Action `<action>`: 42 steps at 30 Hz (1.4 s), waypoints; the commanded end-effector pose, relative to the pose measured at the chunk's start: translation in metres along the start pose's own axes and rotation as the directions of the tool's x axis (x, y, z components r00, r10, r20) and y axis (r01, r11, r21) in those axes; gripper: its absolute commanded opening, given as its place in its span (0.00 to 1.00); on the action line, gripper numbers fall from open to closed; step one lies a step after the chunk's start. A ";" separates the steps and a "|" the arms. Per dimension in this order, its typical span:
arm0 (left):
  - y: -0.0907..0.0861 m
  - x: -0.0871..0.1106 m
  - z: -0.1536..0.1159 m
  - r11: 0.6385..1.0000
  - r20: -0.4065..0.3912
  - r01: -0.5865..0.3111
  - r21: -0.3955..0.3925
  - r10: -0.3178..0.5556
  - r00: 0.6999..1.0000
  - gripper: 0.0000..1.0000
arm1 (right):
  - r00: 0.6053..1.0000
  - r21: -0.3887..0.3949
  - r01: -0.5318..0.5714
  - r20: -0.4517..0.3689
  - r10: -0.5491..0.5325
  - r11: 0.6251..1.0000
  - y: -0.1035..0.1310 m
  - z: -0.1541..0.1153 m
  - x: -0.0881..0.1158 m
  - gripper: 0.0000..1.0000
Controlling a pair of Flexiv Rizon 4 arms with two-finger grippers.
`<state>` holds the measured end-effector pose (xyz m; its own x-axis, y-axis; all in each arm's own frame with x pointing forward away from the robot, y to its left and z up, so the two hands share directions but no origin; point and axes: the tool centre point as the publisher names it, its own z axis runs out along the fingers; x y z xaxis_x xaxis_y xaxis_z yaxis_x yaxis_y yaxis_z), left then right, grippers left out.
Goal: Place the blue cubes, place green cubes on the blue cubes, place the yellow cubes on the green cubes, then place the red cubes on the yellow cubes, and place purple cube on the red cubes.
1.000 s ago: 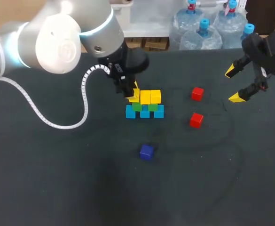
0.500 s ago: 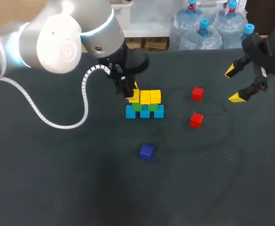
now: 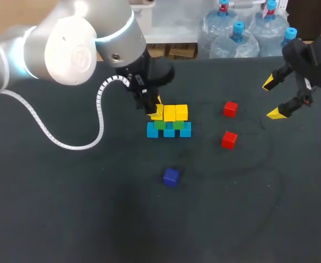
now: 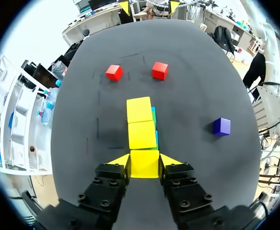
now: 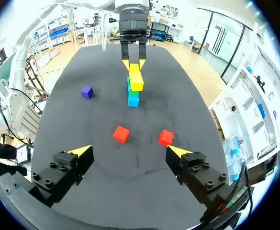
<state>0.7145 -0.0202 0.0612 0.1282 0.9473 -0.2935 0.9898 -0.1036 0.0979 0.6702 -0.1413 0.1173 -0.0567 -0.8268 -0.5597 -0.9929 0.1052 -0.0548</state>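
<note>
At the table's middle stands a stack: a row of blue cubes (image 3: 169,131), green cubes (image 3: 178,124) on them, and yellow cubes (image 3: 175,112) on top. My left gripper (image 3: 153,109) is at the stack's left end, shut on a yellow cube (image 4: 144,163) that sits in line with the other two yellow cubes (image 4: 141,122). Two red cubes (image 3: 230,109) (image 3: 229,139) lie to the right of the stack, and the purple cube (image 3: 170,176) lies in front of it. My right gripper (image 3: 274,98) hangs open at the far right, holding nothing; its wrist view shows both red cubes (image 5: 121,134) (image 5: 165,137) just ahead of it.
Several large water bottles (image 3: 238,38) stand behind the table's far edge. The left arm's white coiled cable (image 3: 97,118) hangs over the table left of the stack.
</note>
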 end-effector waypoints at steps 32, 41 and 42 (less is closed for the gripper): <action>0.004 0.001 0.005 1.000 -0.004 0.003 0.013 -0.003 1.000 0.00 | 1.000 -0.001 0.001 0.002 -0.001 1.000 -0.001 0.001 0.000 1.00; 0.004 0.001 0.005 1.000 -0.010 0.008 0.011 -0.008 1.000 0.46 | 1.000 -0.001 0.001 0.002 -0.001 1.000 -0.001 0.001 0.000 1.00; 0.004 0.001 0.005 1.000 -0.010 0.008 0.011 -0.008 1.000 0.49 | 1.000 -0.001 0.001 0.002 -0.001 1.000 -0.001 0.001 0.000 1.00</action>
<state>0.7170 -0.0202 0.0562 0.1192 0.9502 -0.2880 0.9913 -0.0977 0.0879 0.6702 -0.1413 0.1173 -0.0567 -0.8268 -0.5597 -0.9929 0.1052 -0.0548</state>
